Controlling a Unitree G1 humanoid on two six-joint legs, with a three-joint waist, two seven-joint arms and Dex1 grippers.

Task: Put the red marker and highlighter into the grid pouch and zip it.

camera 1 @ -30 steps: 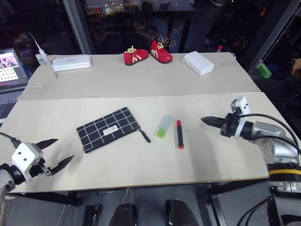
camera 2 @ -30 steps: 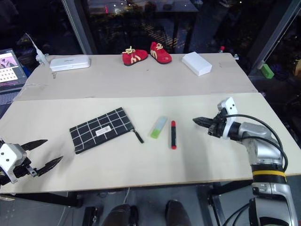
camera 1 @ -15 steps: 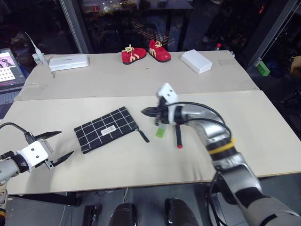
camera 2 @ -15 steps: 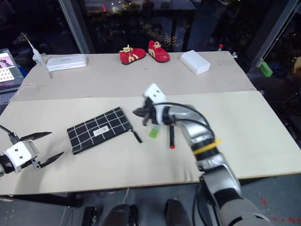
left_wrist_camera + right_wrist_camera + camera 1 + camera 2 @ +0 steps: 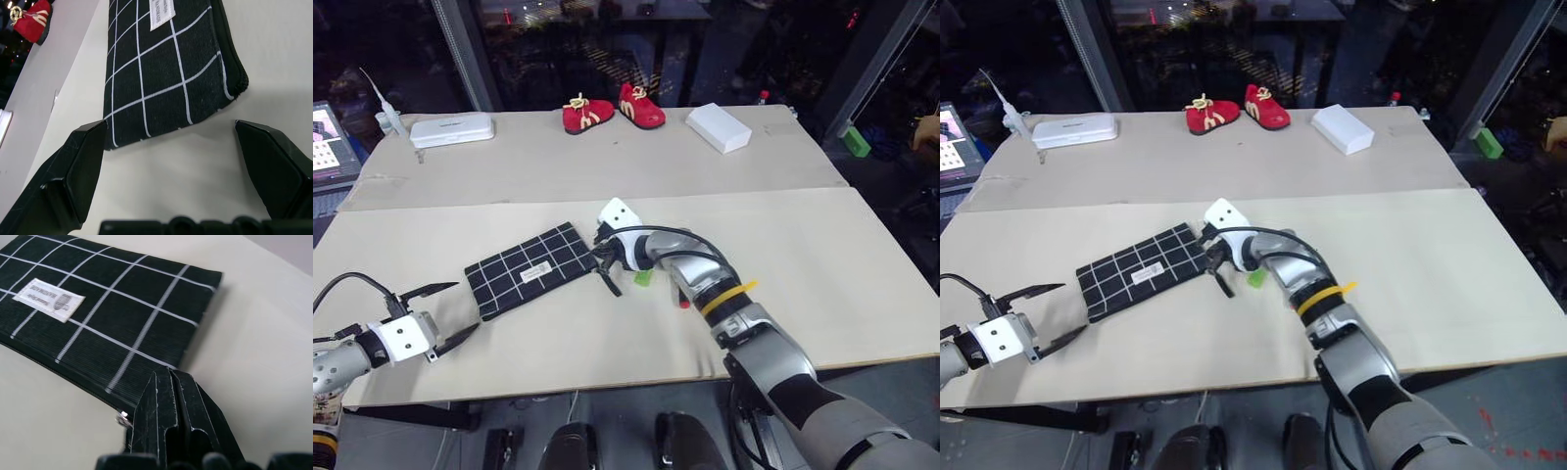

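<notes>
On the near half of the counter (image 5: 862, 284) I see the grid pouch (image 5: 529, 269) lying flat, label side up, angled so that its zipper end points right. Its black zipper pull (image 5: 611, 284) trails off that end onto the counter surface.

My right hand (image 5: 601, 257) is over the pouch's right end, at the zipper corner. Its two fingers are clenched tightly together, with nothing gripped between them. In the right wrist view the closed fingers (image 5: 171, 426) sit directly above the pouch's edge, next to a small metal zipper part; I cannot tell whether the tips actually touch the fabric.

The highlighter (image 5: 644, 278) lies just right of the zipper pull, mostly covered by my right arm; only a green end shows. The red marker (image 5: 683, 300) lies just right of the highlighter, also largely covered by the arm, with only its near tip visible. Both are outside the pouch, on the counter.

My left hand (image 5: 450, 313) is at the near left of the counter, near the pouch's left end but apart from it. Its fingers are spread wide and hold nothing. In the left wrist view the two fingers (image 5: 73, 171) frame the pouch's near-left corner without contact.

At the far edge of the counter stand a pair of red shoes (image 5: 612, 110), a white box (image 5: 719, 127) and a white case (image 5: 452, 128).
</notes>
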